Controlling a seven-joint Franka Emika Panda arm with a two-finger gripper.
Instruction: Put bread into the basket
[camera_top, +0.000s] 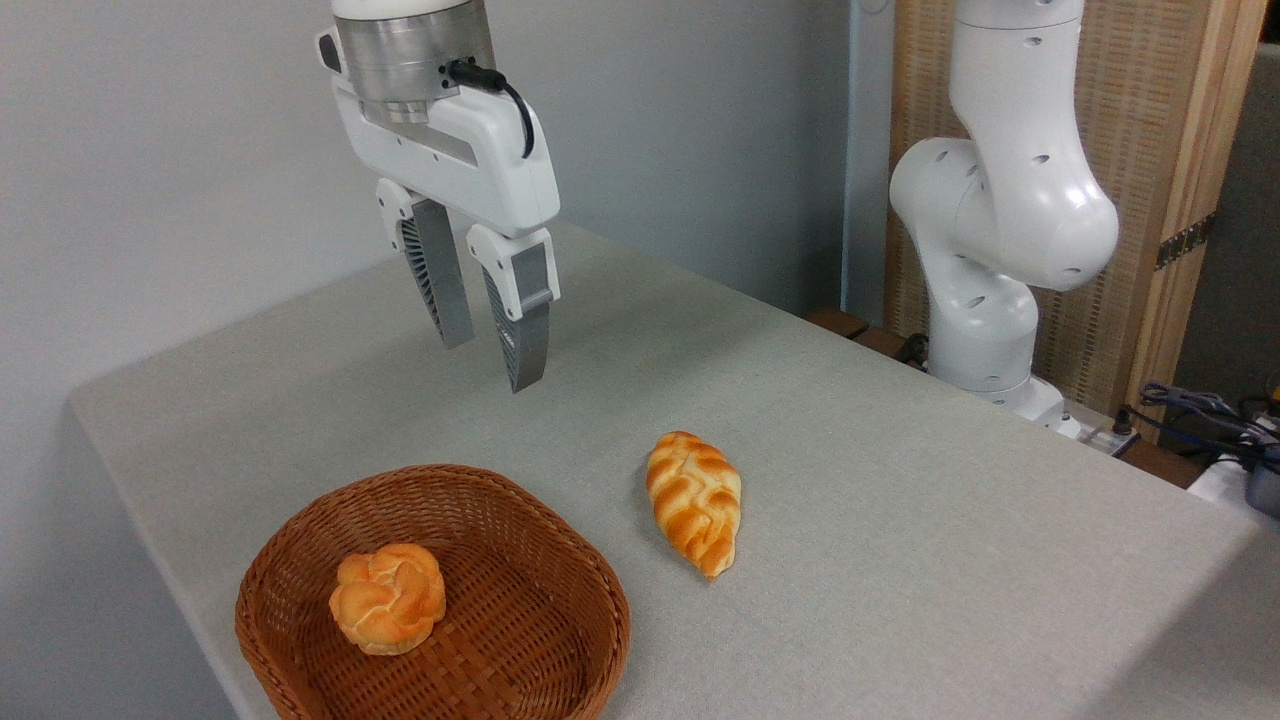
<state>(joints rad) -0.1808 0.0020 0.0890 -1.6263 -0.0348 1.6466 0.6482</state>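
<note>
The bread (388, 598), a small round golden-orange bun with a knotted top, lies inside the basket (560, 560), towards its left side. The basket is a shallow oval of reddish-brown wicker at the table's front left. My gripper (492, 366) hangs well above the table, behind and above the basket's far rim. Its two grey fingers point down with a wide gap between them and nothing in it, so it is open.
A longer leaf-shaped braided loaf (695, 500) lies on the grey table (900, 520) just right of the basket. The arm's white base (1000, 240) stands at the back right, with cables (1200, 410) beside it. The table's left edge runs close to the basket.
</note>
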